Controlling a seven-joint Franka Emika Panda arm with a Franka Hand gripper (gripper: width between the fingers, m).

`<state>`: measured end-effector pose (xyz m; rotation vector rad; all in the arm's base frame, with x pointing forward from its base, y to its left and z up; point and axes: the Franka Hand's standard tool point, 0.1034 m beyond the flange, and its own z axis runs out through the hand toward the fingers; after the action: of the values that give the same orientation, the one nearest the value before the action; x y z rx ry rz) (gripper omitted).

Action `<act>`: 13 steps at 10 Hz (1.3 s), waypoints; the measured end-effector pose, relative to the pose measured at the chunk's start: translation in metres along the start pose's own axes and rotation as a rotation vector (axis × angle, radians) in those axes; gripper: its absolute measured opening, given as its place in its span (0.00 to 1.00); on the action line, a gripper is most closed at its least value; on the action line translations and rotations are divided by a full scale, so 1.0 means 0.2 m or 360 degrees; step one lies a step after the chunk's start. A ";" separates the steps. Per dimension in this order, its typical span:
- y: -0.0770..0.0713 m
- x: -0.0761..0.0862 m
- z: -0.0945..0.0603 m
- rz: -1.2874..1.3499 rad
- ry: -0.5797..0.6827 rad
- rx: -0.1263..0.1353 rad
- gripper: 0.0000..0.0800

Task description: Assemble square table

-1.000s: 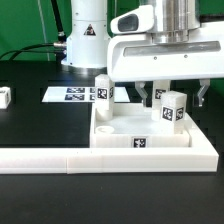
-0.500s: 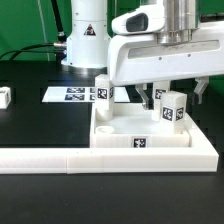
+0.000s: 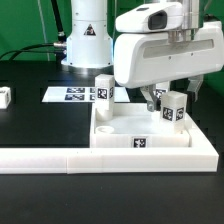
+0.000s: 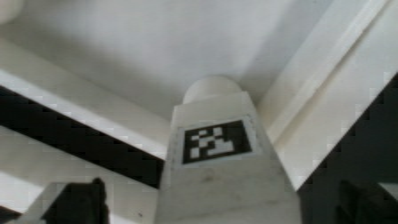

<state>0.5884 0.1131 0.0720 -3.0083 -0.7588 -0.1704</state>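
The square table's white slab lies in the exterior view with a tag on its front side. Three white tagged legs stand upright on it: one at the back left corner, two at the right. My gripper hangs over one of the right legs with a dark finger on each side. In the wrist view that leg fills the middle, tag facing the camera. My gripper is open there, with a gap between the leg and each finger.
A long white L-shaped rail runs along the slab's front and out to the exterior view's left. The marker board lies behind the slab. A small white tagged block sits at the far left edge. The arm's base stands behind.
The hand has turned above one of the right legs. The legs and slab have not moved.
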 end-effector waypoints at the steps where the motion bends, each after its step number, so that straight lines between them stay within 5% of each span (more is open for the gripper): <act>1: 0.01 0.00 0.00 -0.0008 0.0000 -0.0001 0.64; 2: 0.01 0.00 0.00 -0.0004 -0.0001 -0.0001 0.45; 4: 0.01 0.00 0.00 0.0042 -0.0001 -0.0001 0.36; 13: -0.02 0.01 0.00 0.1200 0.0003 0.0001 0.36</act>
<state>0.5880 0.1181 0.0732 -3.0393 0.3970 -0.1397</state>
